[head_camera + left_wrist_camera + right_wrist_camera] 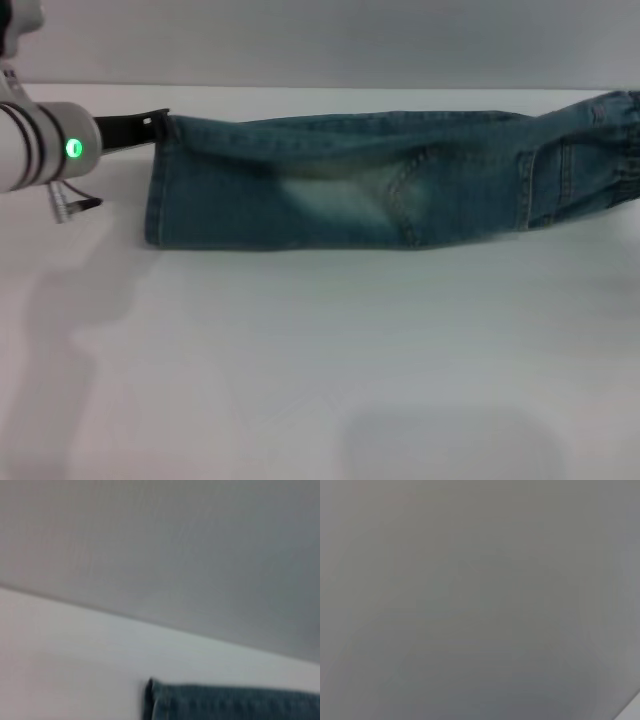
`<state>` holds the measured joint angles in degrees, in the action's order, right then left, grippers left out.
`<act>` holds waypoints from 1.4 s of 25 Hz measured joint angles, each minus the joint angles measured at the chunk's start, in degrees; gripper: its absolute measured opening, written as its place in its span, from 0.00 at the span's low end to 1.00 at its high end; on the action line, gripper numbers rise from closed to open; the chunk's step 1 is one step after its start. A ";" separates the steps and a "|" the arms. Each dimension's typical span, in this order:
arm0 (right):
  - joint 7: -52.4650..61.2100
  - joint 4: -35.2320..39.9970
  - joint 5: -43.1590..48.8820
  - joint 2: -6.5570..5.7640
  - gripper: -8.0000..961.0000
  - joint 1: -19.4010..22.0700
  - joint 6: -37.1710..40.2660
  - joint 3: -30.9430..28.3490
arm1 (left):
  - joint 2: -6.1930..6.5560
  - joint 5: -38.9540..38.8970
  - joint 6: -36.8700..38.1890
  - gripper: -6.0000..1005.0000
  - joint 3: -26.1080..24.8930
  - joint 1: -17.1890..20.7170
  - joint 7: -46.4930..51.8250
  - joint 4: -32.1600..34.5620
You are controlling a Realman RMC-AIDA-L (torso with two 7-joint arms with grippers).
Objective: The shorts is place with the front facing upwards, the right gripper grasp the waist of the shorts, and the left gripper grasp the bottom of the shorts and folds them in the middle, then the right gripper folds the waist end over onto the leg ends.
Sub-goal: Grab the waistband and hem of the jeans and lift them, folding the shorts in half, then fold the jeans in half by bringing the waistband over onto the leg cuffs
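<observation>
The shorts [350, 180] lie across the far part of the white table [320, 360], folded lengthwise into one long blue denim strip with a pale faded patch in the middle. The bottom of the shorts [156, 185], the flat leg hems, points to the left. The gathered waist [625, 130] runs off the right edge of the head view. My left gripper [150, 122], black on the green-lit arm, reaches to the far corner of the hems and touches it there. That hem corner [165, 700] also shows in the left wrist view. My right gripper is out of view.
A grey wall [320, 40] rises right behind the table's far edge, close to the shorts. The right wrist view shows only a plain grey surface [480, 600]. White tabletop spreads in front of the shorts toward me.
</observation>
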<state>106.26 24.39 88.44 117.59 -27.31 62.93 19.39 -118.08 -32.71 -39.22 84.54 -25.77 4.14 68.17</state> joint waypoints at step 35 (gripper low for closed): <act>-22.34 -10.10 -6.41 0.05 0.63 0.48 -11.25 2.28 | 0.12 -9.90 17.18 0.80 4.16 -4.63 -8.27 -14.54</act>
<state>83.93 14.29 82.03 117.63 -26.83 51.68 21.67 -117.96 -42.61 -22.04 88.69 -30.40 -4.13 53.63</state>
